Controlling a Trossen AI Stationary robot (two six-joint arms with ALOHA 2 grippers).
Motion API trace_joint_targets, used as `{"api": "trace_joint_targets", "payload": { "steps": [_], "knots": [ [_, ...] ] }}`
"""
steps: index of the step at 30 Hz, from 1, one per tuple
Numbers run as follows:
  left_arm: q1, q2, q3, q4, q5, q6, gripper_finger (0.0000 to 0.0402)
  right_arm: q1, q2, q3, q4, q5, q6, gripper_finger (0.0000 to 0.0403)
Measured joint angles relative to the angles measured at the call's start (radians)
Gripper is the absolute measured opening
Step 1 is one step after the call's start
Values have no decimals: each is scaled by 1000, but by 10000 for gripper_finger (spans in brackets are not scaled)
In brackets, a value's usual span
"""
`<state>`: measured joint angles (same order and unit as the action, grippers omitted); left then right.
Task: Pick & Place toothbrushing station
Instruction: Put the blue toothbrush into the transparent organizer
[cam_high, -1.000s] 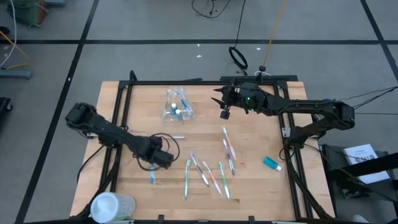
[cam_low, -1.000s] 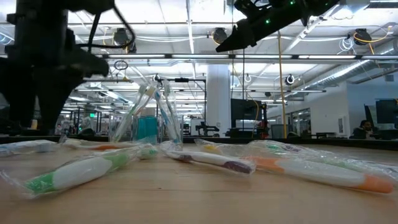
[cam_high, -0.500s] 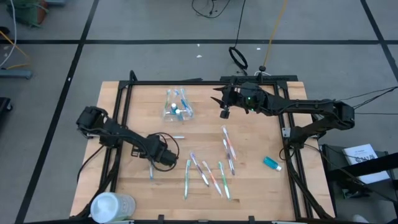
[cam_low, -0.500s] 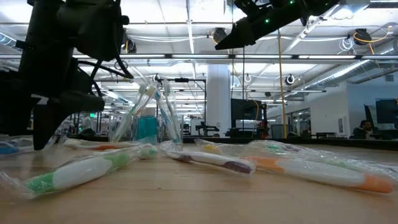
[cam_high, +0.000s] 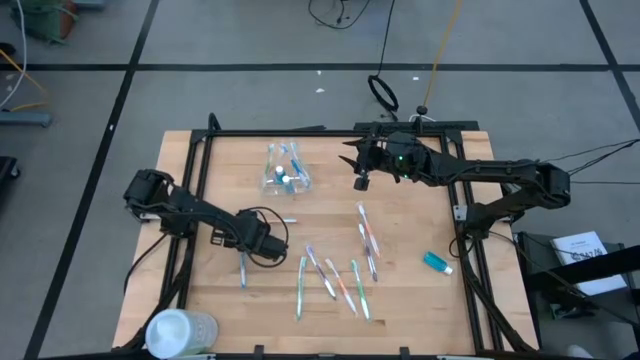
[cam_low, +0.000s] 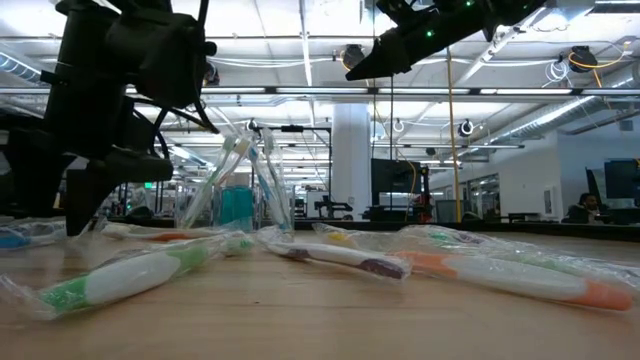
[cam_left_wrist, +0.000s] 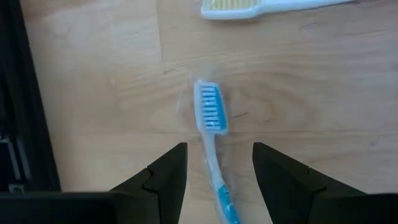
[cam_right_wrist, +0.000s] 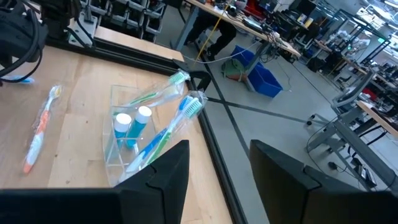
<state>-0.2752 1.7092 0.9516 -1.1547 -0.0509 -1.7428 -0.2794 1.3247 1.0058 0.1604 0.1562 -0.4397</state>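
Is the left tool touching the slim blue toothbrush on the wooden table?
Apart. In the left wrist view, the left tool has open fingers on either side of the slim blue toothbrush, with bare wood visible between each finger and the handle.

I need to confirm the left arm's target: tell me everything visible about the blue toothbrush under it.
The blue toothbrush is slim, with blue bristles facing up, a pale head and a clear blue handle, sealed in a thin clear wrapper. It lies flat on the wooden table, apart from a white toothbrush. The left gripper hangs open above it, fingers straddling the handle, not touching.
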Motion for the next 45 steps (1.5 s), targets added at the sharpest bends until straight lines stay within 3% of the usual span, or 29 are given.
{"api": "trace_joint_targets", "payload": {
  "steps": [10,22,26,29,32,41,45],
  "knots": [
    [-29,0,-29,7,10,-53,176,0,0,0,0,0,0,160],
    [-26,1,-41,53,21,-25,16,0,0,0,0,0,0,160],
    [-27,-23,6,30,-52,2,13,0,0,0,0,0,0,160],
    [-26,-61,61,-3,-185,3,11,0,0,0,0,0,7,160],
    [-27,-111,124,-41,-389,19,3,0,0,0,0,0,12,160],
    [-2,-237,207,-33,-1169,197,4,0,1,0,-31,0,123,160],
    [50,-240,207,-20,-1352,280,6,0,1,0,-113,-2,150,160]
  ]
}}
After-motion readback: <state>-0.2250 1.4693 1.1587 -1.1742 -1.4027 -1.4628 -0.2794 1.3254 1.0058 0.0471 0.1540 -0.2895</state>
